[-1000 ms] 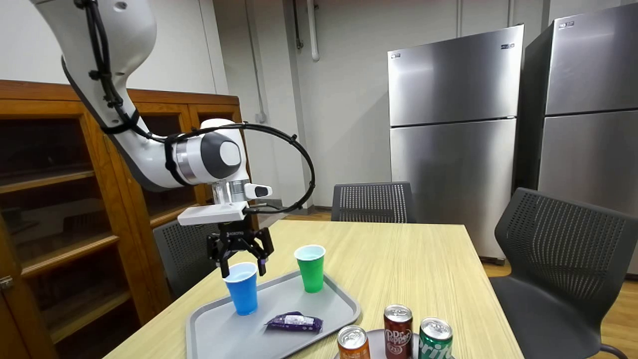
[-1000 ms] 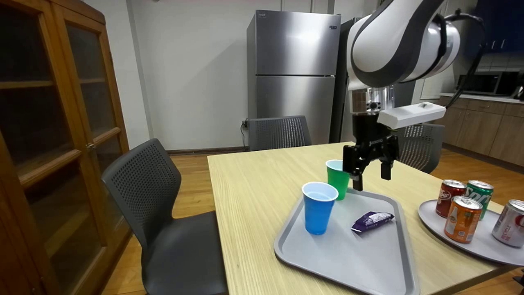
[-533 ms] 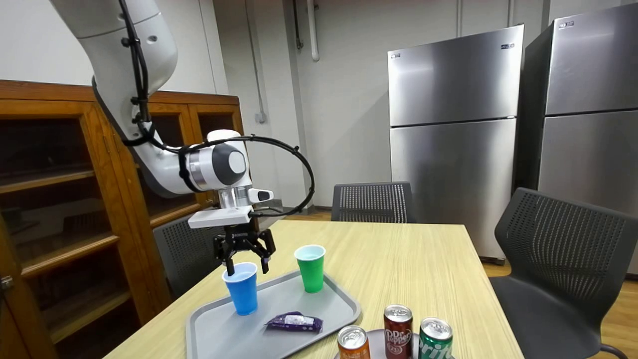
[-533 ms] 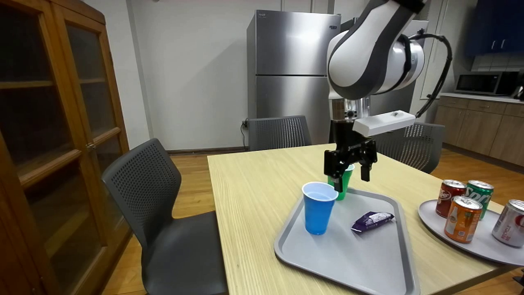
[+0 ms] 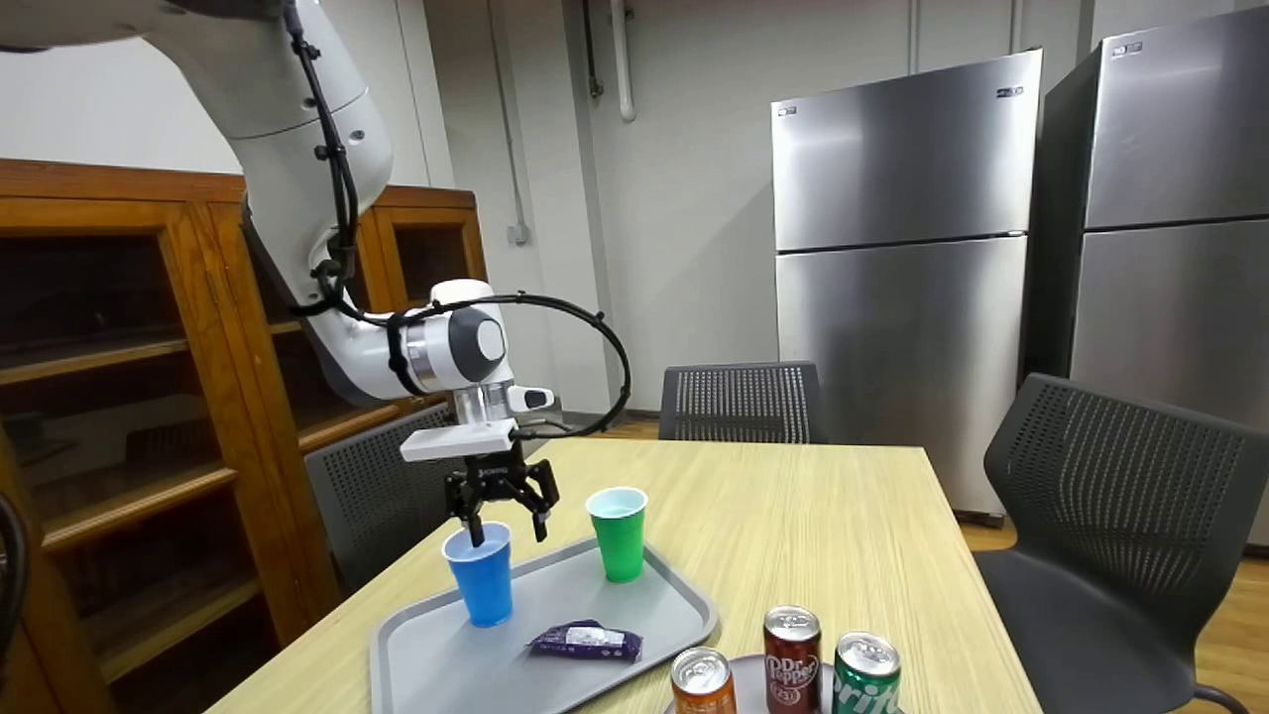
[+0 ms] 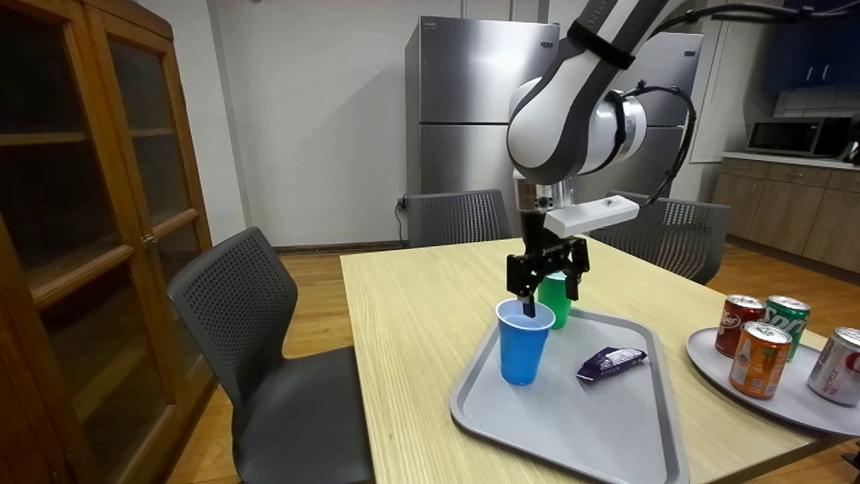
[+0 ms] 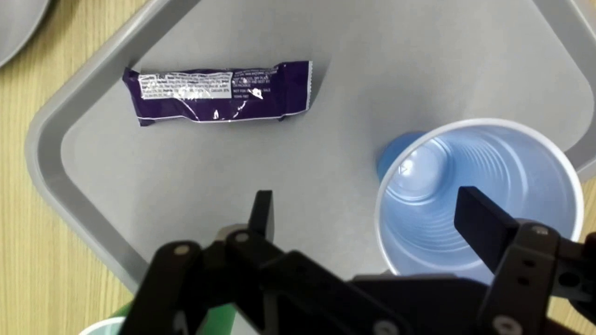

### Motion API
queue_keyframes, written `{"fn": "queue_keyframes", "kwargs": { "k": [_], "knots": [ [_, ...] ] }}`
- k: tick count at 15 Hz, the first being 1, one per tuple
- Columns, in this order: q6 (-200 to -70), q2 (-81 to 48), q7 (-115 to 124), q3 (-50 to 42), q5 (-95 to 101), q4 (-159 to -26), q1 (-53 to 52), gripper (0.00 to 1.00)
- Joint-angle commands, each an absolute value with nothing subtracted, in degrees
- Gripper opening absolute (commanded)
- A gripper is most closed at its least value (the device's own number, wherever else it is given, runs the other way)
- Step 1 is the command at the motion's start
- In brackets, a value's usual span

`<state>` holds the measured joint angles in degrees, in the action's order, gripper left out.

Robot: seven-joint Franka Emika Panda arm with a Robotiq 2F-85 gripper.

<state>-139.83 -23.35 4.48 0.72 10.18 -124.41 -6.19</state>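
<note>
The black two-fingered tool (image 5: 509, 535) hangs above a grey rectangular tray (image 6: 591, 423), and its fingers are spread wide apart. It is nearest to a blue plastic cup with a white rim (image 6: 521, 356), which stands upright on the tray, close to the edge. In all three views, one finger (image 7: 484, 223) is over the open mouth of this cup, while the opposite finger (image 7: 263, 214) is outside of it, over the tray. Whether the first fingertip is below the rim, I cannot tell.

A green plastic cup with a white rim (image 5: 623, 545) also stands upright on the tray, near a corner; in the wrist view the tool hides a large part of it. A bar in a shiny purple wrapper (image 7: 256, 104) lies apart from both cups, with its white printed label up.

The tray rests on a light wood-coloured desk (image 5: 793, 526). Near it, a grey plate with a curved edge (image 6: 794, 407) carries a dark red can (image 5: 791, 669), a green can (image 5: 865, 684), an orange can (image 6: 759, 363) and a silver can (image 6: 836, 373). Dark grey chairs (image 5: 1120, 516) stand around the desk, and steel refrigerators (image 5: 897, 297) stand behind.
</note>
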Motion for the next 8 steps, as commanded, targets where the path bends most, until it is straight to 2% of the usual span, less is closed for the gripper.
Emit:
{"fn": "queue_keyframes", "kwargs": {
  "k": [1, 2, 3, 4, 8],
  "knots": [
    [-139.2, -26.6, 6.5, 0.0, 11.1, -120.4, -7.2, 1.0],
    [-139.2, -27.1, 6.4, 0.0, 10.9, -120.0, -7.2, 1.0],
    [-139.3, -27.4, 6.0, 0.2, 10.3, -119.7, -6.9, 0.75],
    [-139.3, -27.5, 6.0, 0.2, 10.2, -119.6, -6.9, 0.74],
    [-139.0, -26.9, 5.7, 0.1, 10.3, -120.3, -6.9, 0.42]
  ]
}}
